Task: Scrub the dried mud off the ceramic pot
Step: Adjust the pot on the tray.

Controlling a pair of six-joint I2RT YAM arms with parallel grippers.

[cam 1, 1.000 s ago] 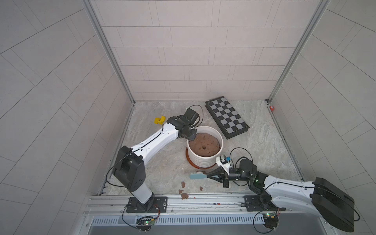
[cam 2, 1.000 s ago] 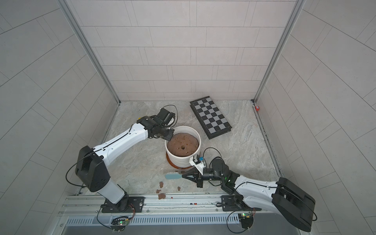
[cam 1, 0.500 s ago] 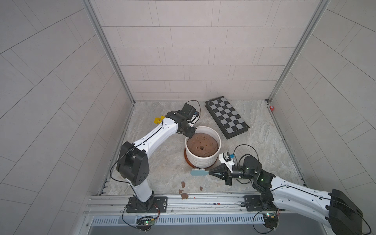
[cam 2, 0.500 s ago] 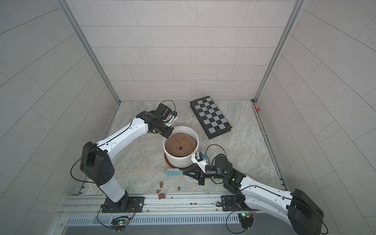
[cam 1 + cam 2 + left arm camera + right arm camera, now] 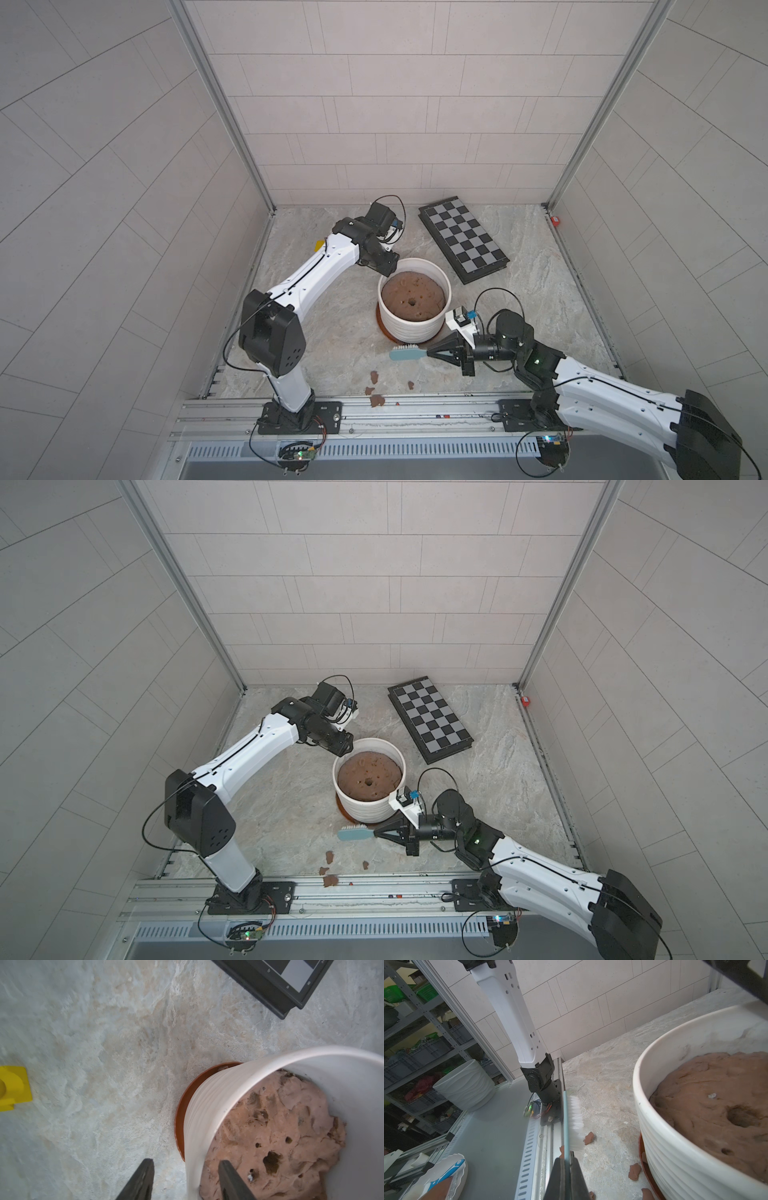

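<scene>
Clamping handle of light-blue plastic scrub brush (image 5: 406, 354), right gripper (image 5: 430, 353) holds white bristles near white ribbed ceramic pot (image 5: 409, 330) (bristles face its wall). Left gripper (image 5: 186, 1162) spread apart, one jaw inside rim, one outside. Brown dried-mud flakes (image 5: 375, 376) lie on grey stone bench (image 5: 332, 345), apart from pot.

I see the whole table (image 5: 519, 257) from two top cameras, high up, side by side, looking down. My left wrist camera looks down close on the pot (image 5: 203, 1105), and my right wrist camera looks at it low from the side.
</scene>
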